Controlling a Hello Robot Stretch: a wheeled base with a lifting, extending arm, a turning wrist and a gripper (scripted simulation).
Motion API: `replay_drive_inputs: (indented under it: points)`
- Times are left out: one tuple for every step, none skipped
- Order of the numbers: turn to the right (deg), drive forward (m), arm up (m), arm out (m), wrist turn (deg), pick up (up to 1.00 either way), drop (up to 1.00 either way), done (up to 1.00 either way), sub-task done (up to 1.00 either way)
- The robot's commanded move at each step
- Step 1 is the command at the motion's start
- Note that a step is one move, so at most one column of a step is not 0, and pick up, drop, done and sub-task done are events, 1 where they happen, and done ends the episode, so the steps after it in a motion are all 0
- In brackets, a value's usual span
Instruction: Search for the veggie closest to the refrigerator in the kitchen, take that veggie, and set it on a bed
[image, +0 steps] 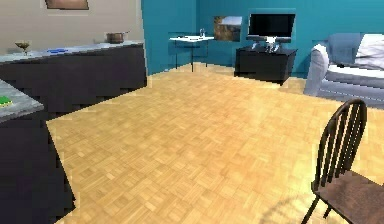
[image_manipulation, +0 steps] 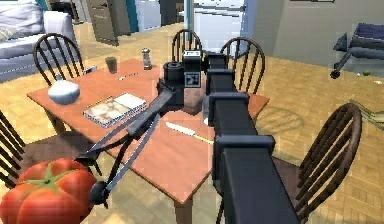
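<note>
A large red tomato (image_manipulation: 42, 196) with a green stalk hangs at the arm side view's bottom left, clear of the floor and of the wooden table (image_manipulation: 150, 150). It sits at the far end of the thin fingers, so my gripper (image_manipulation: 88, 178) holds the tomato. The dark arm (image_manipulation: 240, 150) rises from the bottom edge across the table's right part, with the two white marker squares (image_manipulation: 183, 78) at its end.
The table carries a white bowl (image_manipulation: 63, 91), a magazine (image_manipulation: 115, 108), a knife (image_manipulation: 185, 130), a cup (image_manipulation: 111, 65) and a shaker (image_manipulation: 147, 58); wooden chairs (image_manipulation: 330, 150) surround it. A white refrigerator (image_manipulation: 218, 18) stands behind. Ahead lie bare parquet (image: 200, 130), a dark counter (image: 80, 75), a TV (image: 271, 27), a sofa (image: 345, 65) and a chair (image: 345, 160).
</note>
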Motion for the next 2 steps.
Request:
replay_drive_inputs:
  points:
    - [0.0,0.0,0.0,-0.28,0.0,0.0,0.0,0.0,0.0]
    - [0.0,1.0,0.0,0.0,0.0,0.0,0.0,0.0,0.0]
